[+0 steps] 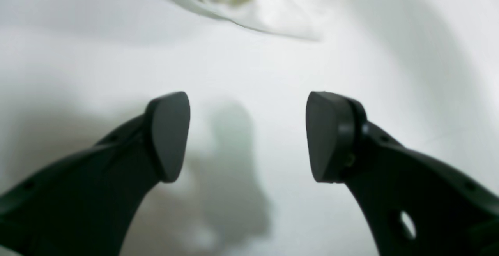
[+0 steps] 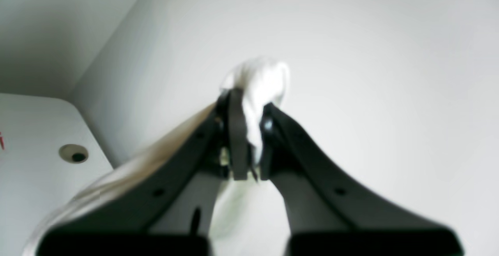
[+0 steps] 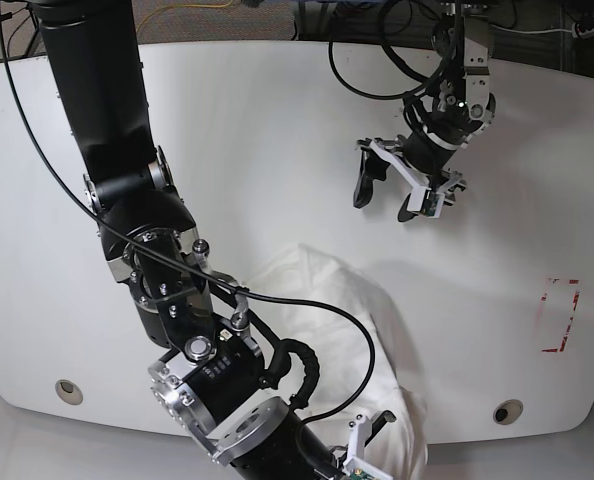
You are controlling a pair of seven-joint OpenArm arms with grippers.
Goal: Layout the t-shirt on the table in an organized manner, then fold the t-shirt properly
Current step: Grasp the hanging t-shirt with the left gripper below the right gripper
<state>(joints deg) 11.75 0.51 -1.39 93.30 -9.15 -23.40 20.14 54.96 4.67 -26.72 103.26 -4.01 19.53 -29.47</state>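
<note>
The t-shirt (image 3: pixel 352 325) lies bunched on the table (image 3: pixel 277 120) near its front edge, with one part lifted toward the bottom of the base view. In the right wrist view my right gripper (image 2: pixel 251 106) is shut on a fold of the white t-shirt (image 2: pixel 263 76), and cloth trails down along its left finger. My left gripper (image 3: pixel 385 203) hangs open over bare table at the back right, well away from the cloth. The left wrist view shows that left gripper (image 1: pixel 247 137) with nothing between its pads, and an edge of the t-shirt (image 1: pixel 257 6) at the top.
A red-white tape rectangle (image 3: pixel 561 315) marks the table at the right. Two round grommet holes (image 3: pixel 69 391) (image 3: pixel 507 411) sit near the front edge. The right arm's thick black links (image 3: pixel 127 190) and cables cross the left half of the table.
</note>
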